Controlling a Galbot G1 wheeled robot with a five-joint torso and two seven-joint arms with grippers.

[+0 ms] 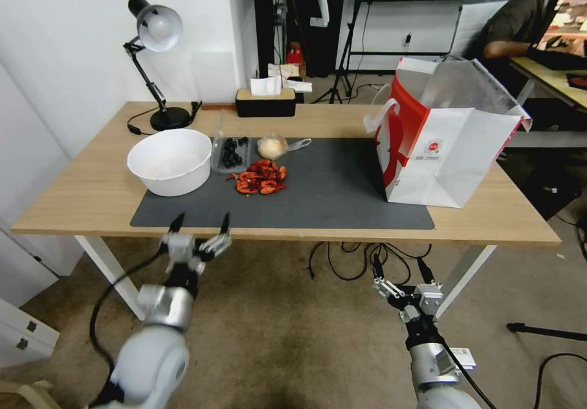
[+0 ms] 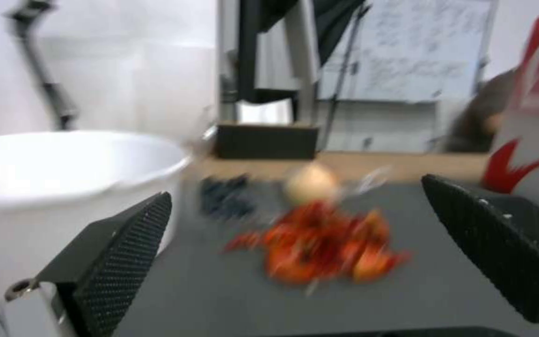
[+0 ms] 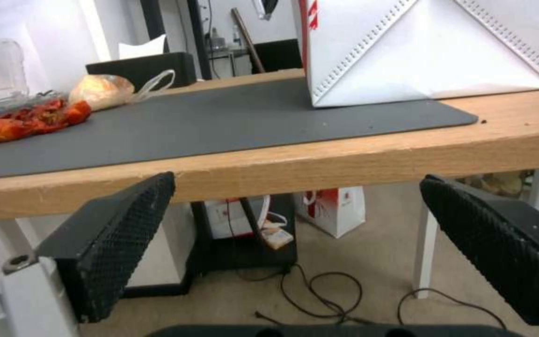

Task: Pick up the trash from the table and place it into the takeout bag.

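Left gripper [image 1: 200,220] spread at the table [image 1: 92,195] edge — right gripper [image 1: 397,268] spread, below it.

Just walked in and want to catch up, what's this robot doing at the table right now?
Nothing is held yet. The left tool is open at the near edge of the light-wood table, facing a pile of red-orange scraps and a yellowish lump in clear wrap on the dark grey mat. The right tool hangs open below the table edge. The white-and-red paper takeout bag stands open on the right.
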